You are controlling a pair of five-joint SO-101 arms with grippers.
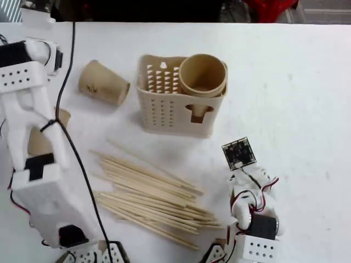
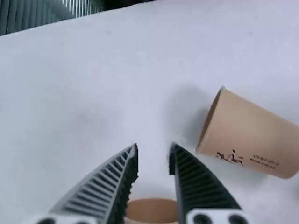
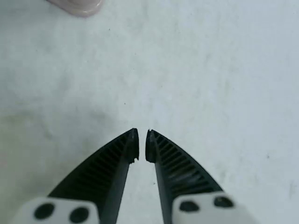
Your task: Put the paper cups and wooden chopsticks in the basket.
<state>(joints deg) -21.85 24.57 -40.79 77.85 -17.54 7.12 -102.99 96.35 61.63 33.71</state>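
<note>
A beige slotted basket (image 1: 164, 112) stands at the table's middle with stacked paper cups (image 1: 203, 74) inside it. Another paper cup (image 1: 104, 83) (image 2: 247, 135) lies on its side left of the basket. A third cup (image 1: 39, 141) (image 2: 149, 209) lies on its side under the left arm (image 1: 33, 137). My left gripper (image 2: 153, 151) hangs over bare table beyond that cup, open a little, nothing between its tips. A heap of wooden chopsticks (image 1: 153, 197) lies in front of the basket. My right gripper (image 3: 142, 142) is shut and empty over bare table, right of the chopsticks.
The right arm (image 1: 252, 216) sits near the front edge with its camera board (image 1: 238, 152) toward the basket. A black cable (image 1: 68, 71) runs along the left arm. A corner of the basket (image 3: 77, 5) lies ahead of the right gripper. White table stretches to the right.
</note>
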